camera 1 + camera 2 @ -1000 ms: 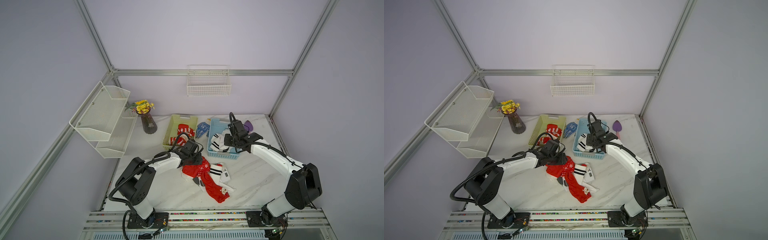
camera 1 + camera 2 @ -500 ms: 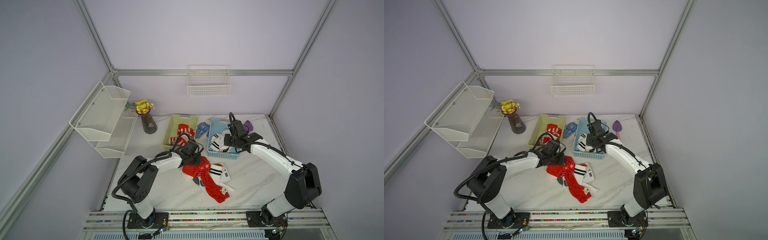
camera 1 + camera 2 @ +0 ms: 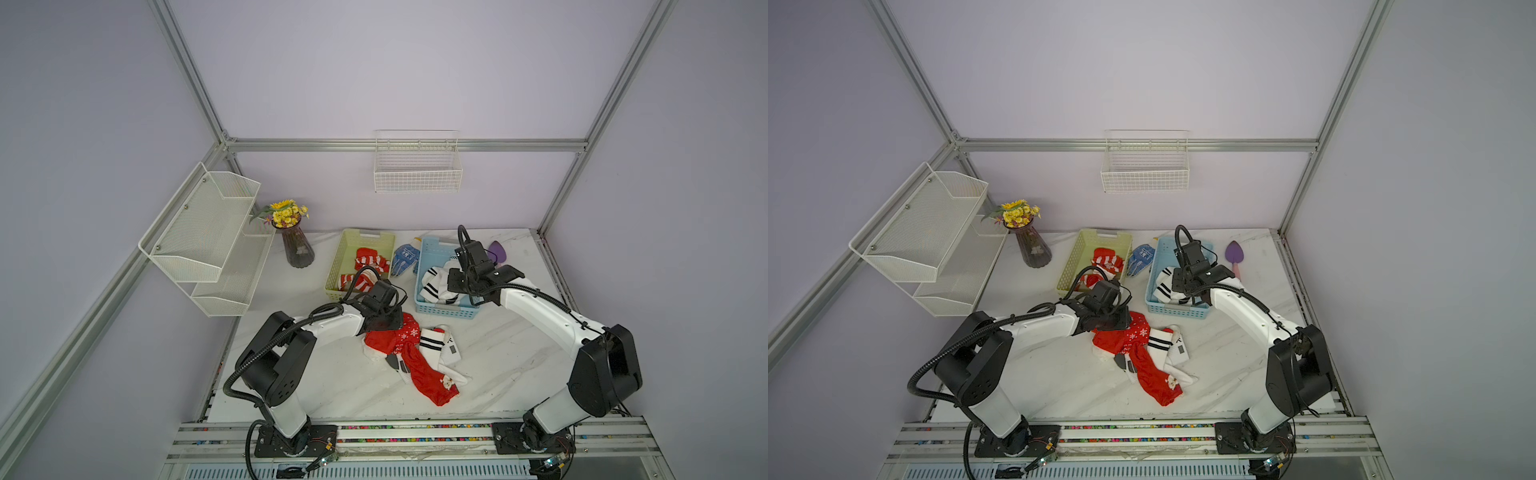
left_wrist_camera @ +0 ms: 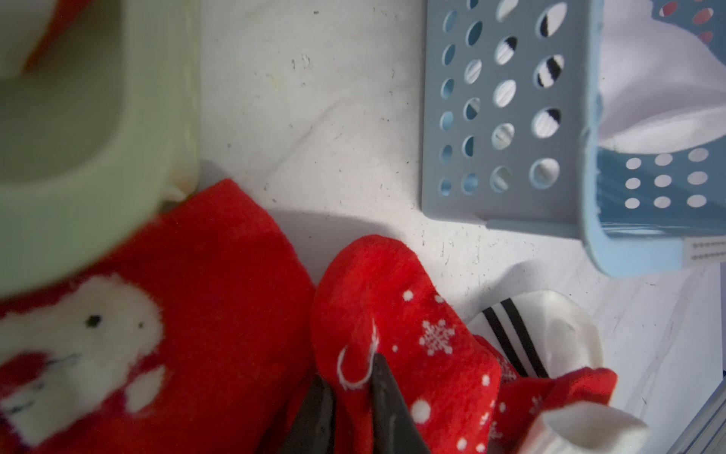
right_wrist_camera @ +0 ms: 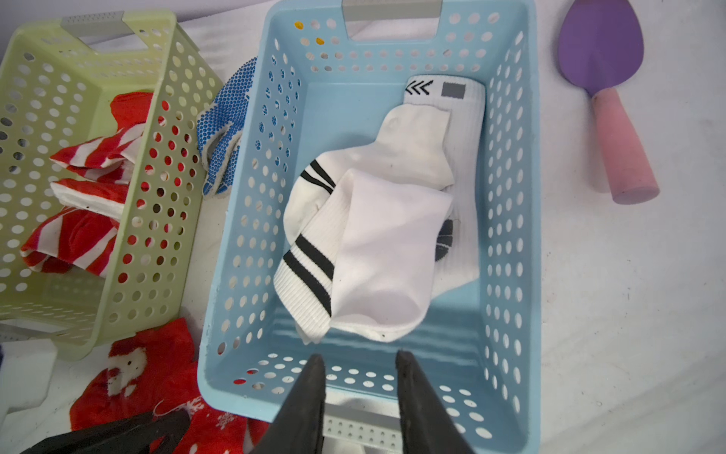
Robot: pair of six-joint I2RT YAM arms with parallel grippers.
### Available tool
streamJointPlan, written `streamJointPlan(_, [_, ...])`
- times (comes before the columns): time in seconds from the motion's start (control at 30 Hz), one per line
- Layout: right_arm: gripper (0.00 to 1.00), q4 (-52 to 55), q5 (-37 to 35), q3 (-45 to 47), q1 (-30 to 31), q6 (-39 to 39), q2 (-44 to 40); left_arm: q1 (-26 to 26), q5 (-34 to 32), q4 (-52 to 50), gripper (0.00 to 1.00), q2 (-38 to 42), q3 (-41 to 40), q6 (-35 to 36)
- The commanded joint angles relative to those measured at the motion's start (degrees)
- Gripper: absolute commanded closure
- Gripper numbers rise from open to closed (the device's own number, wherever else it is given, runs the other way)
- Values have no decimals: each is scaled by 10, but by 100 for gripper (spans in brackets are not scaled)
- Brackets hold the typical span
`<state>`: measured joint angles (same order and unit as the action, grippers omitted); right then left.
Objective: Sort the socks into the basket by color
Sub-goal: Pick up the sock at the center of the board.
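Left claw (image 4: 353,393) is clenched on a fold of the red snowflake sock (image 4: 393,310), low centre of the left wrist frame, on the desk (image 4: 334,118) between the green basket (image 4: 78,177) and the blue basket (image 4: 522,208). Right claw (image 5: 359,373) is released and holds nothing, over the blue basket's near end. White socks (image 5: 385,243) with black stripes lie inside it. Red striped socks (image 5: 90,157) sit in the green basket, frame left. Blue gloves (image 5: 224,137) lie between the baskets. In a top view, the pile at centre has a long red Santa sock (image 3: 428,380) touching a white striped sock (image 3: 436,343).
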<state>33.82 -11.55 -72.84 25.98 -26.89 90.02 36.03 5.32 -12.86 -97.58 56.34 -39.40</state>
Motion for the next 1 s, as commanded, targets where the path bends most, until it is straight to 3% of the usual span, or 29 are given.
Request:
streamJointPlan(0.0, [66,-10,2,-19,-3,0,6,1,6,15,84,24,9,1])
streamJointPlan(0.5, [66,-13,7,-17,-3,0,10,2,18,7,96,58,15,7])
streamJointPlan(0.97, [66,-17,11,-17,-3,0,11,4,34,-20,98,113,31,17])
